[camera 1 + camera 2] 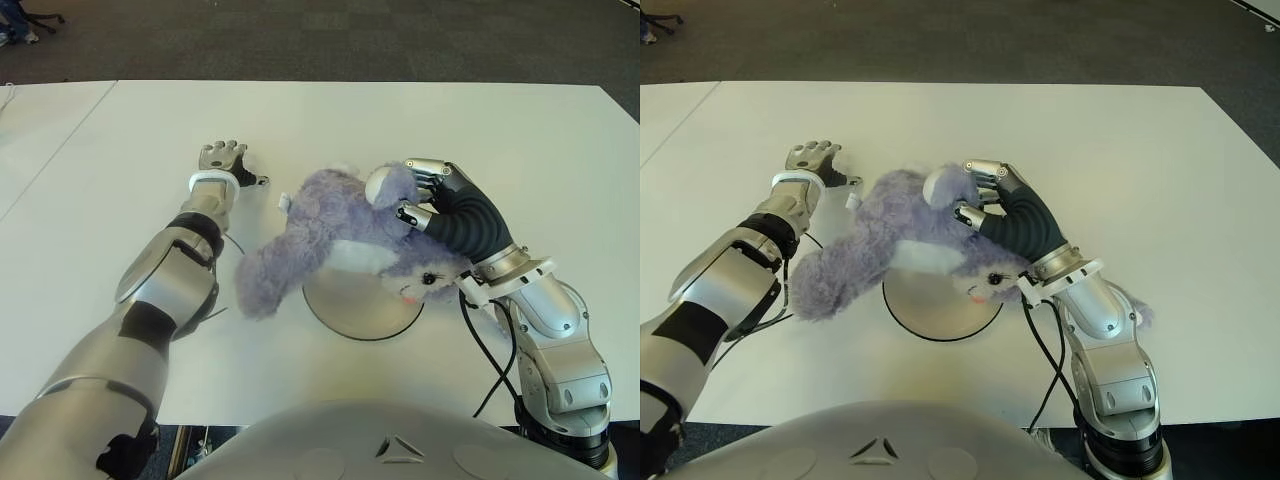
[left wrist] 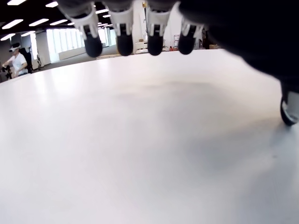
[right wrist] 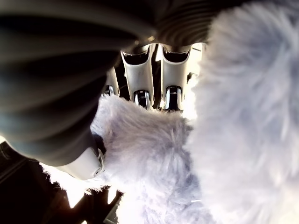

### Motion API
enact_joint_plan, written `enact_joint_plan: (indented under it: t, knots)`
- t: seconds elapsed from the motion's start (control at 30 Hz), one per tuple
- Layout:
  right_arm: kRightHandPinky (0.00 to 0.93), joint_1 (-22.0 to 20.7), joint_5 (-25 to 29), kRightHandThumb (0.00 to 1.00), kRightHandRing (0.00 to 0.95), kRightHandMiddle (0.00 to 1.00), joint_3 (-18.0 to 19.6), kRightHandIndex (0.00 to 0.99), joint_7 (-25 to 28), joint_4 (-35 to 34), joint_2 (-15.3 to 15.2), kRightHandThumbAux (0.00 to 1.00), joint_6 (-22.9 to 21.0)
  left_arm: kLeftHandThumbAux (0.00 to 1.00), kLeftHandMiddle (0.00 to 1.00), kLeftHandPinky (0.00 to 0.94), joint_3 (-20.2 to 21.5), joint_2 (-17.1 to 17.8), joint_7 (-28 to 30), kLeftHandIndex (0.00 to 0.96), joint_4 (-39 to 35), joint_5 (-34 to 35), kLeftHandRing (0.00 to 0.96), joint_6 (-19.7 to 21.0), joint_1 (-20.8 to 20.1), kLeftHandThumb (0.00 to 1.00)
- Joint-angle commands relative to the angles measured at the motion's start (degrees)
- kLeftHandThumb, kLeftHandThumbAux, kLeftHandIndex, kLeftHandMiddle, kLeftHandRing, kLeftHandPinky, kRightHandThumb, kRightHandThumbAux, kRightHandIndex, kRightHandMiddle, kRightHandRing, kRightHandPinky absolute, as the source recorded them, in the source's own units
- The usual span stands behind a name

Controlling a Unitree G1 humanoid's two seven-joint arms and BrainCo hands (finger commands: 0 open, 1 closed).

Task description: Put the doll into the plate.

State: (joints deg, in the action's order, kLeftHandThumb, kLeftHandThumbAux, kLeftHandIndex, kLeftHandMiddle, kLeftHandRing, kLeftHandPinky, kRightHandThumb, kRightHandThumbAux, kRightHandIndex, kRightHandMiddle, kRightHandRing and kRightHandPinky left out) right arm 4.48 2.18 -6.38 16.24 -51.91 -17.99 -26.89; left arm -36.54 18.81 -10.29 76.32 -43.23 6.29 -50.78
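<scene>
A fluffy purple doll [image 1: 320,225] with a white belly is held up in the air over a white plate [image 1: 355,305] on the table; its head and face are above the plate's right side and one limb trails off to the left. My right hand [image 1: 420,195] is shut on the doll's upper limb, and its fingers [image 3: 152,86] curl around purple fur in the right wrist view. My left hand [image 1: 222,160] is open with fingers [image 2: 124,42] spread, to the left of the doll and apart from it.
The white table [image 1: 400,120] extends far and to both sides. A black cable [image 1: 485,350] runs beside my right forearm. Dark carpet lies beyond the far table edge. A person [image 2: 16,58] stands far off in the left wrist view.
</scene>
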Motion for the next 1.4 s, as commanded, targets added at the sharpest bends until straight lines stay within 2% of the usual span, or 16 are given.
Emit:
enact_joint_plan:
  t: [0.03, 0.13, 0.23, 0.3, 0.4, 0.47, 0.53, 0.57, 0.6, 0.63, 0.73, 1.0, 1.23, 1.4]
  knots:
    - [0.711, 7.1, -0.9, 0.723, 0.674, 0.618, -0.4, 0.43, 1.2, 4.1, -1.6, 0.697, 5.6, 0.445, 0.0, 0.0, -3.2, -2.8, 7.1, 0.0, 3.6, -2.5, 0.031, 0.7, 9.4, 0.05]
    - [0.695, 9.6, -0.1, 0.723, 0.668, 0.614, 0.0, 0.429, 2.3, 8.3, -2.1, 0.698, 7.0, 0.45, 0.0, 0.0, -3.4, -2.7, 7.1, 0.0, 3.6, -2.5, 0.033, 0.6, 9.4, 0.056]
    - [0.717, 10.8, 0.0, 0.72, 0.674, 0.62, -1.4, 0.429, 2.7, 9.9, -2.3, 0.7, 5.4, 0.455, 0.0, 0.0, -3.4, -2.6, 7.2, 0.0, 3.5, -2.4, 0.033, 0.4, 9.4, 0.061]
    - [0.655, 11.3, 0.4, 0.716, 0.649, 0.609, -2.6, 0.427, 3.1, 10.3, -2.1, 0.703, 3.9, 0.46, 0.0, 0.0, -3.4, -2.5, 7.3, 0.0, 3.5, -2.3, 0.032, 0.3, 9.4, 0.065]
    - [0.517, 12.1, 1.1, 0.709, 0.55, 0.523, -3.7, 0.418, 3.5, 10.6, -2.0, 0.708, 2.1, 0.466, 0.0, 0.0, -3.3, -2.3, 7.4, 0.0, 3.4, -2.2, 0.031, 0.3, 9.3, 0.071]
    - [0.503, 12.7, 1.4, 0.708, 0.537, 0.511, -4.0, 0.417, 3.7, 10.6, -2.2, 0.709, 1.4, 0.466, 0.0, 0.0, -3.3, -2.3, 7.4, 0.0, 3.4, -2.2, 0.031, 0.3, 9.3, 0.072]
    - [0.326, 12.6, 1.6, 0.685, 0.351, 0.334, -4.1, 0.402, 4.1, 9.9, -3.1, 0.718, -0.9, 0.468, 0.0, 0.0, -3.2, -2.3, 7.4, 0.0, 3.4, -2.1, 0.034, 0.4, 9.2, 0.079]
    - [0.312, 12.5, 1.5, 0.682, 0.338, 0.32, -4.2, 0.401, 4.2, 9.5, -3.6, 0.719, -1.9, 0.468, 0.0, 0.0, -3.2, -2.2, 7.4, 0.0, 3.4, -2.1, 0.034, 0.3, 9.2, 0.08]
    - [0.278, 12.4, 1.3, 0.472, 0.299, 0.277, -4.3, 0.223, 4.3, 9.3, -3.9, 0.628, -2.4, 0.467, 0.0, 0.0, -3.1, -2.2, 7.4, 0.0, 3.4, -2.0, 0.035, 0.3, 9.2, 0.081]
    - [0.25, 12.2, 0.9, 0.379, 0.267, 0.241, -4.4, 0.158, 4.4, 9.1, -4.4, 0.603, -2.8, 0.466, 0.0, 0.0, -3.1, -2.2, 7.4, 0.0, 3.4, -2.0, 0.035, 0.3, 9.2, 0.082]
    - [0.202, 11.9, -0.1, 0.284, 0.206, 0.179, -4.9, 0.098, 4.7, 8.8, -5.7, 0.586, -3.2, 0.467, 0.0, 0.0, -3.0, -2.2, 7.4, 0.0, 3.3, -1.9, 0.031, 0.3, 9.2, 0.085]
    - [0.096, 11.2, -0.5, 0.148, 0.081, 0.053, -5.5, 0.014, 5.2, 9.6, -7.5, 0.542, -3.1, 0.477, 0.0, 0.0, -2.8, -2.0, 7.2, 0.0, 3.3, -1.7, 0.037, 0.2, 9.2, 0.084]
    - [0.066, 10.1, -0.2, 0.099, 0.049, 0.03, -5.7, 0.0, 5.4, 9.9, -8.2, 0.538, -3.8, 0.489, 0.0, 0.0, -2.7, -2.0, 6.8, 0.0, 3.2, -1.7, 0.026, 0.1, 9.3, 0.08]
    - [0.081, 9.9, 0.2, 0.085, 0.048, 0.032, -5.6, 0.0, 5.2, 10.0, -7.9, 0.553, -3.3, 0.494, 0.0, 0.0, -2.6, -1.9, 6.5, 0.0, 3.2, -1.6, 0.031, 0.0, 9.3, 0.078]
